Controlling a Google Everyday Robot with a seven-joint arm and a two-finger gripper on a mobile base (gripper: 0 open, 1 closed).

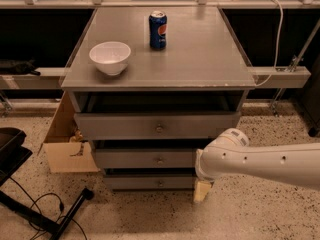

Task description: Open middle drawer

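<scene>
Counter (200,59): grey, flat top over a drawer cabinet. Two items on it, well apart.
- White bowl (110,57), upright, near the front left corner.
- Blue Pepsi can (158,30), upright, behind and to the right of the bowl.

Top drawer (125,126): tallest front, one round knob at centre, dark gap showing above it.
Bottom drawer (145,182): smallest front, one knob, next to the floor.

Cardboard box (67,146): open, standing on the floor against the cabinet's left side.
Black stand and cables (35,214): on the speckled floor (260,214), lower left.
White cable (276,39): hanging to the right of the counter.

Gripper (202,191): low at the cabinet's front right corner, near the floor.
</scene>
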